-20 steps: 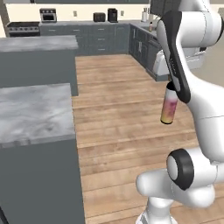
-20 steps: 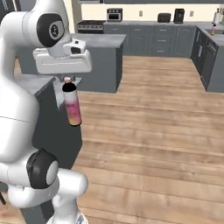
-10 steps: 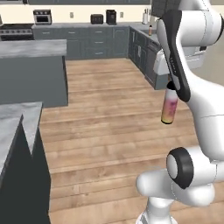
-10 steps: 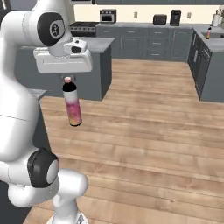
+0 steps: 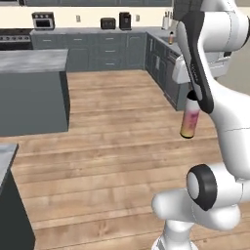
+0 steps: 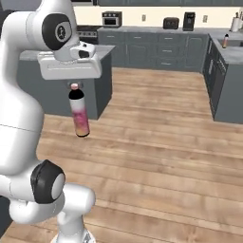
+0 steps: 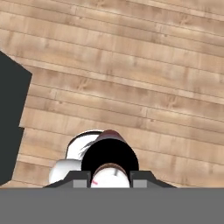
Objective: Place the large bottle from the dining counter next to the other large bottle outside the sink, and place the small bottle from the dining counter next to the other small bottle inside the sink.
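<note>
Wooden plank floor [image 5: 107, 146] carries the dark grey island [image 5: 31, 95] at 10 o'clock — and base cabinets [image 6: 156, 50] along the far wall, 12 o'clock.

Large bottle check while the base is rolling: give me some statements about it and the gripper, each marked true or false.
1. The gripper is shut on the large bottle at its cap end. True.
2. The bottle hangs upright over wooden floor. True.
3. The bottle stands on the marble island. False: it hangs in the air, clear of every counter.
4. The bottle is dark brown with a red label. False: it is pink fading to yellow-orange.
</note>
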